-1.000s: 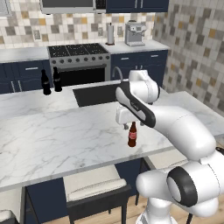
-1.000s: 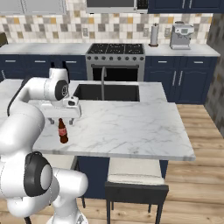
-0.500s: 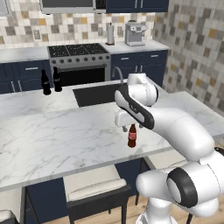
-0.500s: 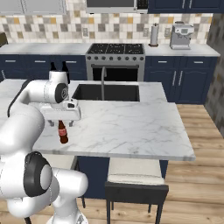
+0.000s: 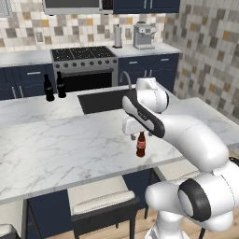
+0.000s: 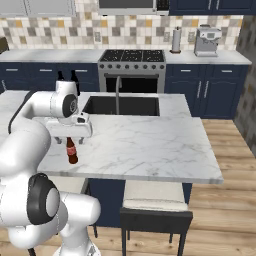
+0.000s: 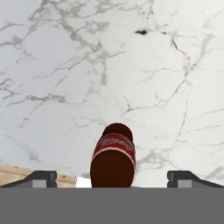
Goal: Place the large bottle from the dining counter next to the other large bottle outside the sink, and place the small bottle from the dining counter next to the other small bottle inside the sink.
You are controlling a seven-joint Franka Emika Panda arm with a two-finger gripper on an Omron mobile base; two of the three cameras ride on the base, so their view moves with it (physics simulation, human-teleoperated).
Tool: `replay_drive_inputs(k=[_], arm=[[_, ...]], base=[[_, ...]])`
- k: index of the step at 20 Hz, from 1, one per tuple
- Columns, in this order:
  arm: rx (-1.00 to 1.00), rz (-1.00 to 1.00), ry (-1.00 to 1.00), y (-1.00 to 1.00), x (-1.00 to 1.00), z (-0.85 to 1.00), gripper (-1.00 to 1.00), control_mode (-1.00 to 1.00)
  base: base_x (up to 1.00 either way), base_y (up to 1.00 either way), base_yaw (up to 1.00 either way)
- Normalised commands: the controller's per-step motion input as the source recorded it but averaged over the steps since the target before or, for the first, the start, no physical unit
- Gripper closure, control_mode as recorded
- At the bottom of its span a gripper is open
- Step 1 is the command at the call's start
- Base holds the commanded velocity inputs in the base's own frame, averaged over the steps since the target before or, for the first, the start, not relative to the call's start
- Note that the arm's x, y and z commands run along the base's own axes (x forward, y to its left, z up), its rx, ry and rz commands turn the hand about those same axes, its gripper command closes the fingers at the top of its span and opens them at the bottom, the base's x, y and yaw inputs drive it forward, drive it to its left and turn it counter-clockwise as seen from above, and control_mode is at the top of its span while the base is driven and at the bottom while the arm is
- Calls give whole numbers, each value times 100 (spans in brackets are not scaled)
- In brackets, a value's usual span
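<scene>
In the upper left of the left base view, two tall near-black glossy bottles (image 5: 48,88) are standing side by side on the long white marble dining counter with grey veins (image 5: 56,149), just left of the rectangular black recessed sink (image 5: 103,101), and they are sitting in the same spots as in the earlier pictures. Moving right, toward the middle of that view, the short brown cola bottle with a red label is standing upright near the counter's front edge, unmoved from half a second ago. Directly above it the white arm's two-finger gripper (image 5: 135,131) is hanging with its jaws spread wide, and it has come down a little closer over the bottle's cap than a second ago; whether it is touching the cap I cannot tell. In the right base view the same small bottle (image 6: 71,151) is showing at centre left, beneath the gripper (image 6: 68,138), with the sink (image 6: 123,105) behind it near the middle and its curved steel faucet (image 6: 118,91) rising over the basin. In the hand view the bottle (image 7: 113,157) is sitting at bottom centre, midway between the two dark fingertips (image 7: 39,178), which are standing well apart from it on either side.
</scene>
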Motion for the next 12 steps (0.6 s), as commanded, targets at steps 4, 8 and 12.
replay_drive_inputs(k=[4,8,12], arm=[[0,0,0,0,0,0,100,-100],[0,0,0,0,0,0,100,-100],[0,0,0,0,0,0,100,-100]], base=[[0,0,0],[0,0,0],[0,0,0]])
